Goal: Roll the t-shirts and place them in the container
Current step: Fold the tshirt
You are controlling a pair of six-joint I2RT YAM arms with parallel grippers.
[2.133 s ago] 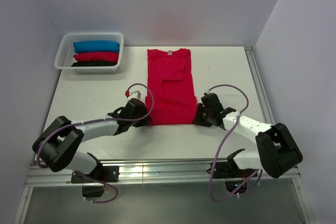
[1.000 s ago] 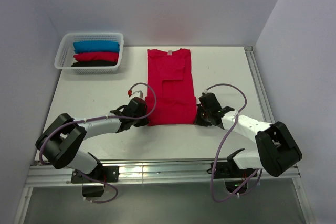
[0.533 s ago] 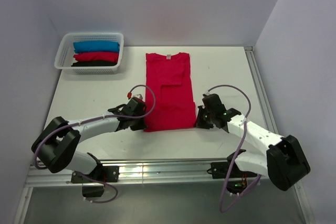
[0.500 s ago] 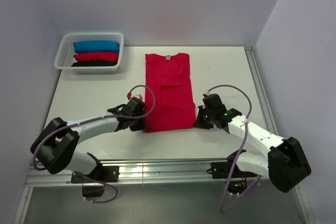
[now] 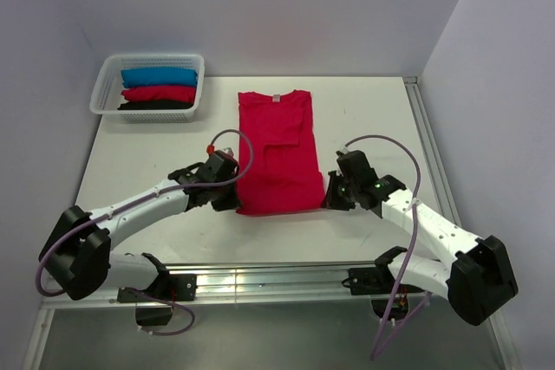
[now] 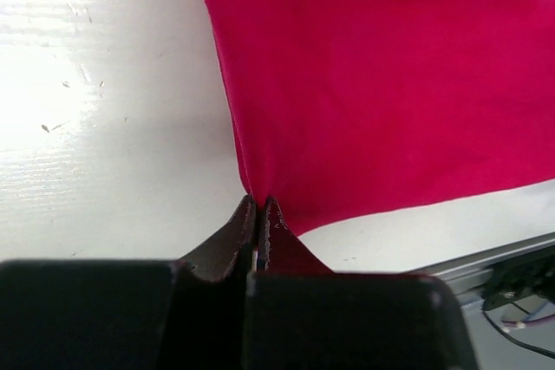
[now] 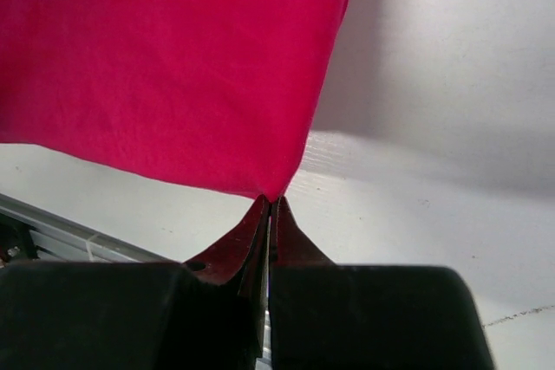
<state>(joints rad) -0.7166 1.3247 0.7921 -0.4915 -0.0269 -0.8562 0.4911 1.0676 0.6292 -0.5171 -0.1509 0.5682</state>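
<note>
Since a roll only comes out even if the hem gets turned over from both ends at once, the left gripper [image 6: 258,203] and right gripper [image 7: 270,203] each have their fingers pinched shut on a near corner of the crimson t-shirt [image 5: 277,153]. It is a long folded strip mid-way across the table [image 5: 147,162], its near end lifted, collar pointing away from the arms (so the roll probably runs hem to neck). The blue roll [image 5: 159,76], red roll [image 5: 159,93] and black roll [image 5: 156,105] sit in the white basket [image 5: 98,100], well apart at the far left.
</note>
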